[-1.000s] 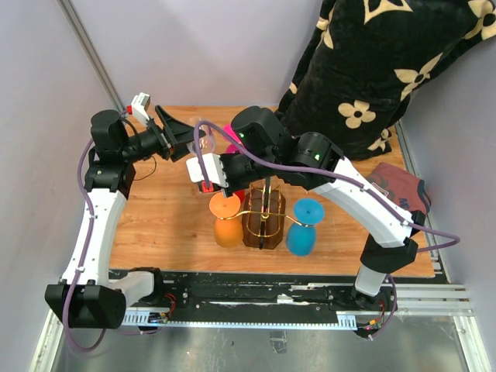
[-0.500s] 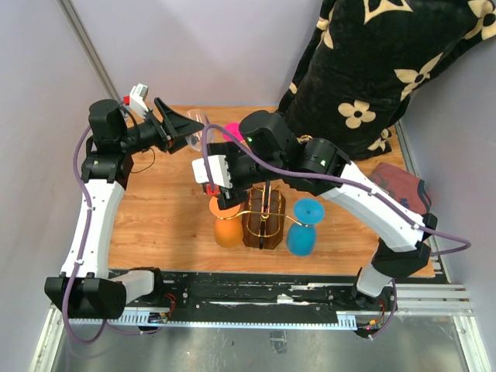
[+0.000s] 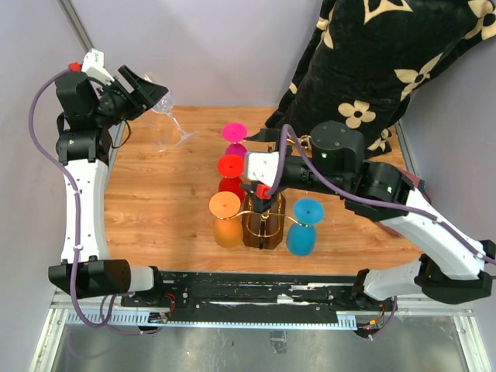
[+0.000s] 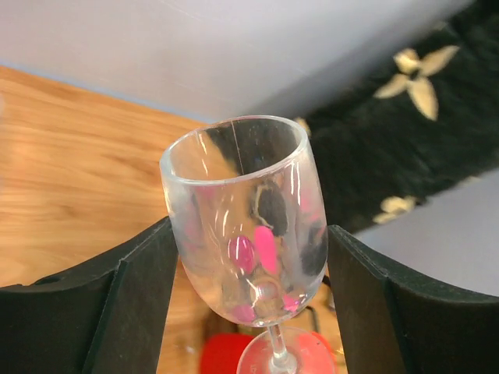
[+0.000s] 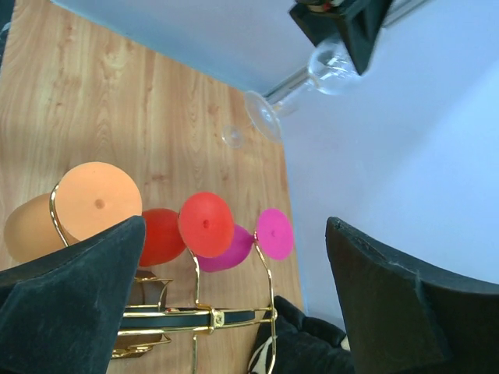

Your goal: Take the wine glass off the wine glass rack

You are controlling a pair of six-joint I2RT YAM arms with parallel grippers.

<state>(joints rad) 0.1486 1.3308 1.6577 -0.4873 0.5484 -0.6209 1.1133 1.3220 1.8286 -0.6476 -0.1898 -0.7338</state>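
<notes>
Your left jaws clasp the clear wine glass (image 4: 242,210) by its bowl, tilted above the counter's (image 3: 155,209) far left, well apart from the wine glass rack (image 3: 263,225). Your right jaws gape, holding nothing. The glass looks light, slick and brittle, so squeeze gently.

Foot of wine glass (image 4: 242,234) cut by bottom edge; rack (image 5: 195,315) lower part too.

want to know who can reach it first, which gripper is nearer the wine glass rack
Right. The right gripper hangs open just over the wine glass rack, at its far side. The left gripper is off at the table's far-left corner, holding a clear wine glass.
</notes>
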